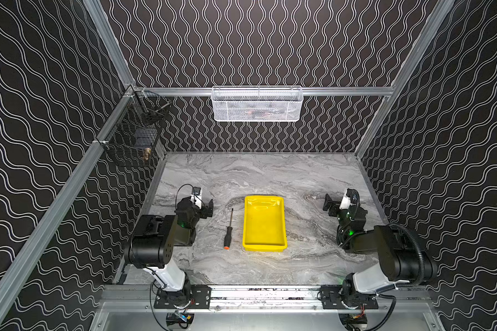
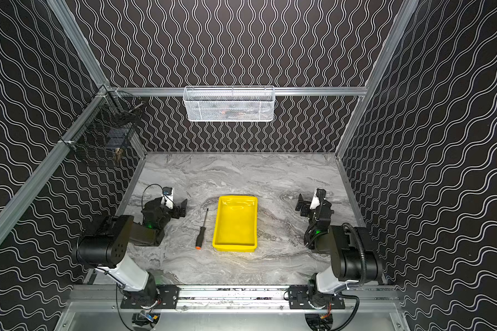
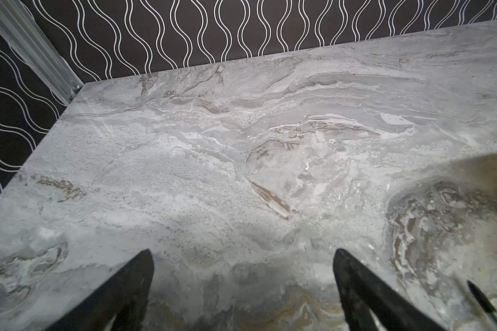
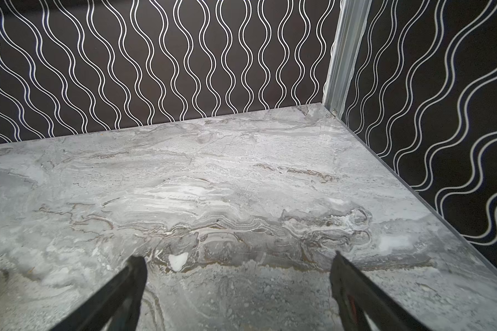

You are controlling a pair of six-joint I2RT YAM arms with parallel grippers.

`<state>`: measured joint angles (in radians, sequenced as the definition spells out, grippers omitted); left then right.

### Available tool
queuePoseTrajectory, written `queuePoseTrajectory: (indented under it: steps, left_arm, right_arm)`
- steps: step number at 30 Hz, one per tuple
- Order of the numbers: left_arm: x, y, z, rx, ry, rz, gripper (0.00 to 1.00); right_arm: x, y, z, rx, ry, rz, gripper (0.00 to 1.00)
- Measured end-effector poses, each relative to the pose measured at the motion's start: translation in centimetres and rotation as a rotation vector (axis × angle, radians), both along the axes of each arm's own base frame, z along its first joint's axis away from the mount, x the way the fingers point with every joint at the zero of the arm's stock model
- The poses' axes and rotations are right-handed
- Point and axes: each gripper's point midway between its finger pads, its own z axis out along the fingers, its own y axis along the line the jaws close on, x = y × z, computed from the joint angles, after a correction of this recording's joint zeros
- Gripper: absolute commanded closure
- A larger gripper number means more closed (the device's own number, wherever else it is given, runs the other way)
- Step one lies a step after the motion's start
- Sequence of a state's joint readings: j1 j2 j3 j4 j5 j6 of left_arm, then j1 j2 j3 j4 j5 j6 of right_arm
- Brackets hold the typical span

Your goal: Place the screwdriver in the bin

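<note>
Both your grippers had their jaws spread wide and held nothing. Your left gripper (image 1: 210, 208) hung near the screwdriver (image 1: 229, 229), on its left, and your right gripper (image 1: 330, 205) well right of the bin (image 1: 245, 226). Your screwdriver lay flat on the table (image 1: 270, 177), just left of the bin and apart from it, orange end nearest, shaft pointing far.

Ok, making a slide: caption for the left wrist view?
Left gripper open over the marble table, screwdriver tip just in view beside it.
</note>
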<state>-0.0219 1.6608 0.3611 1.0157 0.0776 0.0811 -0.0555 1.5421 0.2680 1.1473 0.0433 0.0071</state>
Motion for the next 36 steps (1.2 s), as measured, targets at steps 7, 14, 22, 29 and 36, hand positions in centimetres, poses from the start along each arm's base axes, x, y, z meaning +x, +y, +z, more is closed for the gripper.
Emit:
queuePoseTrajectory:
  steps: [7,14,22,29,36]
  left_arm:
    - [0.00,0.01,0.00,0.000,0.000,0.000,0.01]
    - [0.01,0.01,0.01,0.000,0.000,0.000,0.01]
    - [0.01,0.01,0.01,0.000,0.000,0.000,0.01]
    - [0.01,0.01,0.01,0.000,0.000,0.000,0.01]
    - [0.08,0.65,0.02,0.010,-0.001,0.037,0.01]
  right_arm:
    - [0.00,0.00,0.00,0.000,0.000,0.000,0.01]
    - [0.00,0.00,0.00,0.000,0.000,0.000,0.01]
    - [0.00,0.00,0.00,0.000,0.000,0.000,0.01]
    - [0.00,-0.03,0.00,0.000,0.000,-0.001,0.01]
    - [0.00,-0.03,0.00,0.000,0.000,-0.001,0.01]
